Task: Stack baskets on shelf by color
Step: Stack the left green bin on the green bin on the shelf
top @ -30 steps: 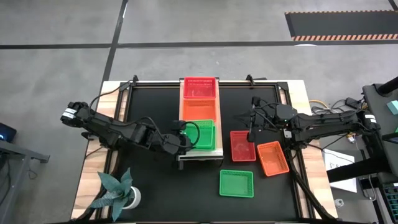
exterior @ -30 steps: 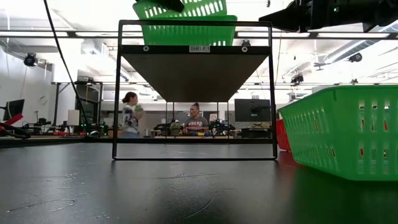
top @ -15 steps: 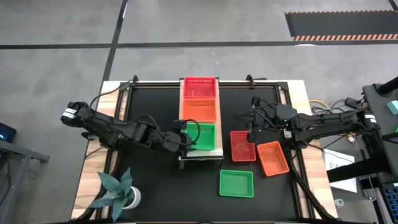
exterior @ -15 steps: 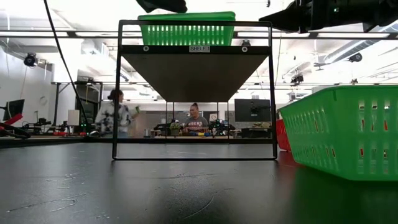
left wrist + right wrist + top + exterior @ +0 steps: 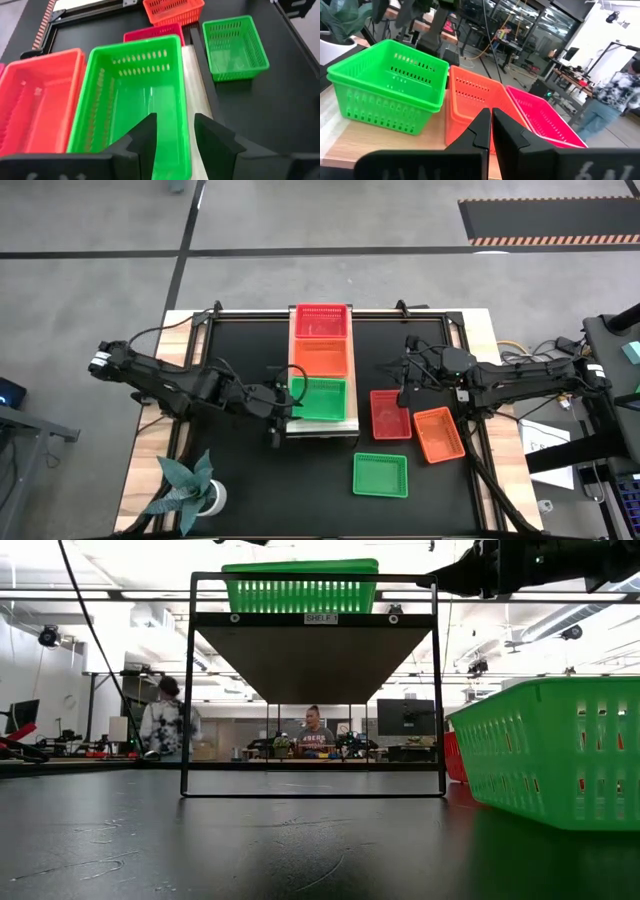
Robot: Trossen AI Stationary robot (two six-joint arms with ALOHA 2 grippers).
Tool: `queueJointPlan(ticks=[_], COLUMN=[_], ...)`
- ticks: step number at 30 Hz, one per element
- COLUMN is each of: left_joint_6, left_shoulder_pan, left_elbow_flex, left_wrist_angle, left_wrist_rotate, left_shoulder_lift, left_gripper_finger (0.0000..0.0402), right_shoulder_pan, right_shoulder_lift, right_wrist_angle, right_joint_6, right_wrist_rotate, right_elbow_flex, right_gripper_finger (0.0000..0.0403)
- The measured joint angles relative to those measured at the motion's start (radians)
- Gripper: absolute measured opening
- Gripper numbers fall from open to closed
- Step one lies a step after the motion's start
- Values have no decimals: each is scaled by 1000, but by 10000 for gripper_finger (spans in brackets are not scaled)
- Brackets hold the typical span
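The light-wood shelf (image 5: pixel 352 418) carries a crimson basket (image 5: pixel 321 322) at its far end, an orange-red one (image 5: pixel 320 357) in the middle, and two nested green baskets (image 5: pixel 322 398) (image 5: pixel 135 95) at its near end. My left gripper (image 5: pixel 287 402) (image 5: pixel 174 142) is open at the green stack's left end. One finger is over the inside and one outside its near wall, and I see no touch. My right gripper (image 5: pixel 402 394) (image 5: pixel 489 131) hangs shut above a crimson basket (image 5: pixel 390 415) on the table. An orange-red basket (image 5: pixel 438 434) and a green one (image 5: pixel 381 475) lie nearby.
The shelf stands raised on a black frame (image 5: pixel 310 690). A potted plant (image 5: pixel 190 485) sits at the table's near left corner. The loose green basket (image 5: pixel 560 750) fills the low view's right side. People move about in the room behind the table.
My left gripper has opened and let go of the upper green basket, then drawn back toward the table's left edge. That basket, held tilted above the lower green one a second ago, now sits level, nested in it on the shelf.
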Motion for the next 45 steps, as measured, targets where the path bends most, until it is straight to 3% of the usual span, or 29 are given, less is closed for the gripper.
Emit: queueJointPlan(ticks=[7,18,29,45], left_joint_6=[-2,-151,-132,-122], left_shoulder_pan=[-1,1,2,2], left_elbow_flex=[-9,-95,-118,-108], left_wrist_angle=[-175,-245,-157,-88], left_wrist_rotate=[-3,-4,-13,-5], left_shoulder_lift=[-107,-114,-20,-10], left_gripper_finger=[104,4,0,0], right_shoulder_pan=[0,0,0,0], right_shoulder_lift=[0,0,0,0], right_wrist_angle=[0,-3,-4,-5], right_joint_6=[0,-10,-9,-8], right_wrist_rotate=[15,18,18,18], right_elbow_flex=[0,0,0,0], right_gripper_finger=[9,9,9,9])
